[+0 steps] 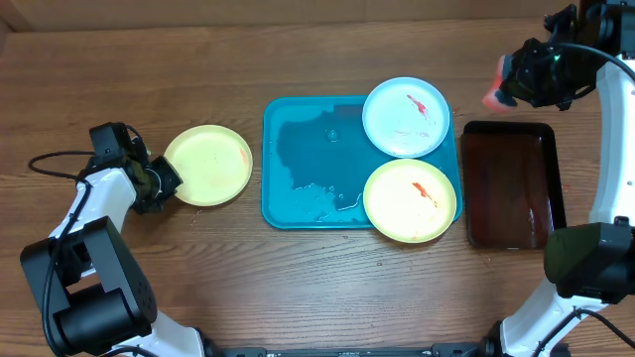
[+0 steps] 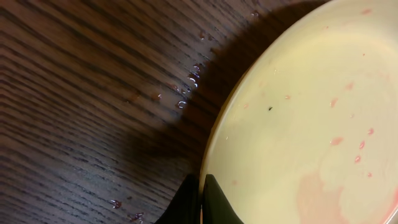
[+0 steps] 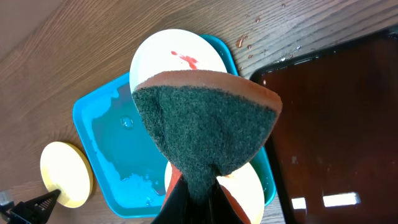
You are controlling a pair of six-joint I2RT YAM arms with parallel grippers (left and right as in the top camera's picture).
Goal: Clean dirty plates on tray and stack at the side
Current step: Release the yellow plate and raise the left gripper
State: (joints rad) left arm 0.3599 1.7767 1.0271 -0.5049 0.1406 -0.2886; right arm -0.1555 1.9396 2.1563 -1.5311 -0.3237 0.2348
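Wood table (image 1: 298, 288): left fingers (image 2: 219, 204) pinch yellow plate (image 1: 208, 164); right fingers (image 3: 179, 200) clamp sponge (image 3: 205, 124).

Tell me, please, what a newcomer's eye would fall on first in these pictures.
The wet teal tray in the middle carries a blue-white plate and a yellow plate, both red-smeared, on its right side. The right gripper holds a green-and-orange sponge at the far right; the left gripper pinches the rim of a third plate left of the tray.
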